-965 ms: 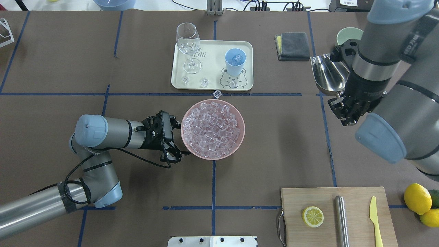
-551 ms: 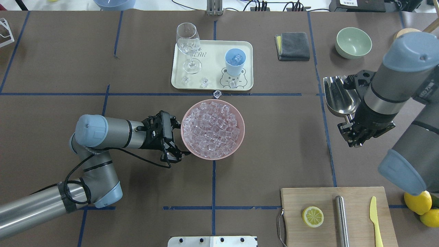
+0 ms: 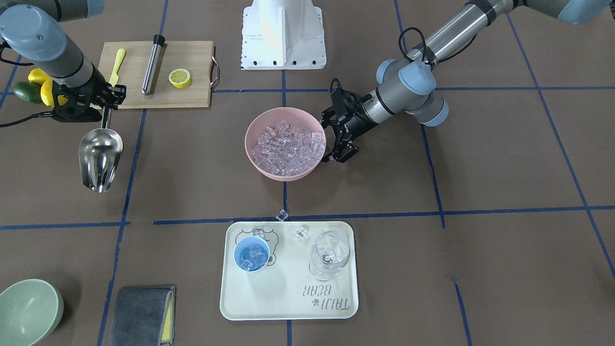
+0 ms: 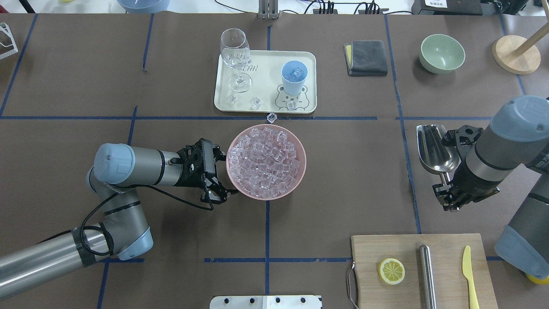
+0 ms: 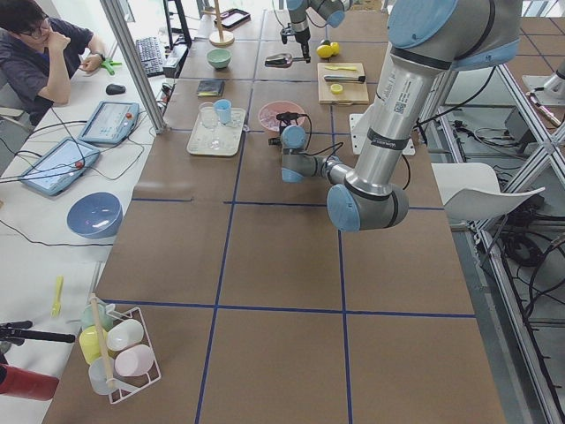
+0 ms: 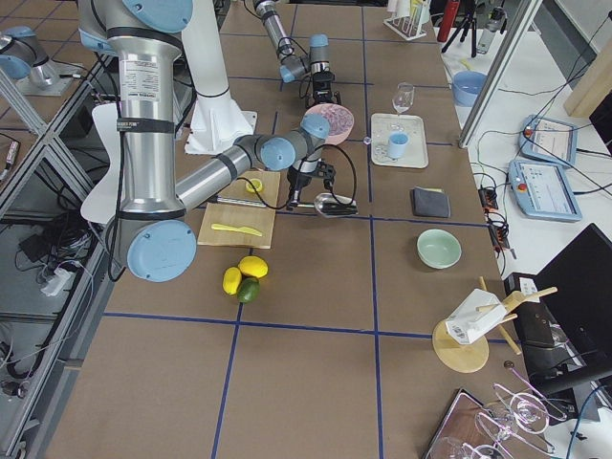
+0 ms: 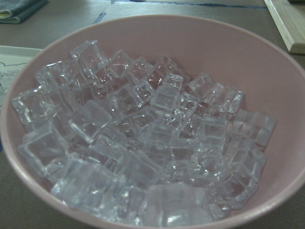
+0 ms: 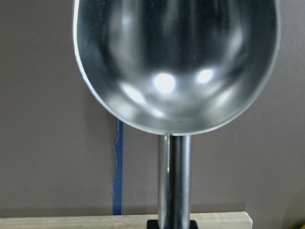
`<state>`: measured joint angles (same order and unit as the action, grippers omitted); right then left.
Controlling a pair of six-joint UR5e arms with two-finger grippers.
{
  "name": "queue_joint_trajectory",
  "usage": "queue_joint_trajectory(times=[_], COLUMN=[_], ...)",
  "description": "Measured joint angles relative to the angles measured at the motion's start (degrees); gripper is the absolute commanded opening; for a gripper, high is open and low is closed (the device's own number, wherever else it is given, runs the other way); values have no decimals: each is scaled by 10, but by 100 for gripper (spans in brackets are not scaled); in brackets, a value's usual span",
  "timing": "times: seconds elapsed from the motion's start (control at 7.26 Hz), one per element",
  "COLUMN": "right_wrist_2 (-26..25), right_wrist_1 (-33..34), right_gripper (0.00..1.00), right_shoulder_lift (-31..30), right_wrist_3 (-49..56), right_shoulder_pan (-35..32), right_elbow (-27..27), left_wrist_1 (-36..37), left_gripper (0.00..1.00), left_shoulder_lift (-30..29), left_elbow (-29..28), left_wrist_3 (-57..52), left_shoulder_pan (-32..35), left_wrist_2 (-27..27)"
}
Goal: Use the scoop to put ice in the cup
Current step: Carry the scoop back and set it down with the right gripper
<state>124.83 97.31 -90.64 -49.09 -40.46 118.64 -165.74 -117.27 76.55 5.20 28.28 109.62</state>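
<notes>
Two grippers at work, listed from my base outward. Nearest me, a wooden cutting board carries a lemon half, a steel cylinder and a yellow knife.

Just beyond it, my right gripper is clamped on the rod handle of the scoop. The trough is empty, open side up and pointing away from me. I cannot tell whether it touches the table.

At mid-table, my left gripper has its fingers spread apart, just beside the left wall of the pink bowl, which is heaped with ice. A loose cube lies on the table between bowl and tray.

Farther on, the cream tray bears the cup, upright on a printed bear face, with cubes inside. Three stray cubes lie along the tray's near edge, and a stemmed glass stands at its left. The tray's lettering appears to end in "BEAR"; the first word is too small to read surely.

Farthest right are a grey cloth and a pale green bowl.
</notes>
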Motion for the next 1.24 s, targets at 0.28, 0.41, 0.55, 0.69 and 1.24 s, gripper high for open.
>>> queue_joint_trajectory(times=[0.28,0.41,0.55,0.69,1.24], right_wrist_2=[-4,-5,-6,-8,-12], right_wrist_1=[-6,-6,-6,-7,-7], right_gripper=[0,0,0,0,0], right_shoulder_lift=[-6,-7,-6,-3,3], right_wrist_3=[-10,-11,-12,-18,-39], right_shoulder_pan=[19,25,31,37,55], right_elbow=[-9,-14,-20,-25,-35], left_wrist_1=[1,1,1,1,1], left_gripper=[100,100,100,100,100], left_shoulder_lift=[0,0,-1,-1,-1], left_elbow=[0,0,0,0,0], left_wrist_3=[0,0,0,0,-1], left_shoulder_pan=[-1,-1,-1,-1,-1], left_wrist_2=[0,0,0,0,0])
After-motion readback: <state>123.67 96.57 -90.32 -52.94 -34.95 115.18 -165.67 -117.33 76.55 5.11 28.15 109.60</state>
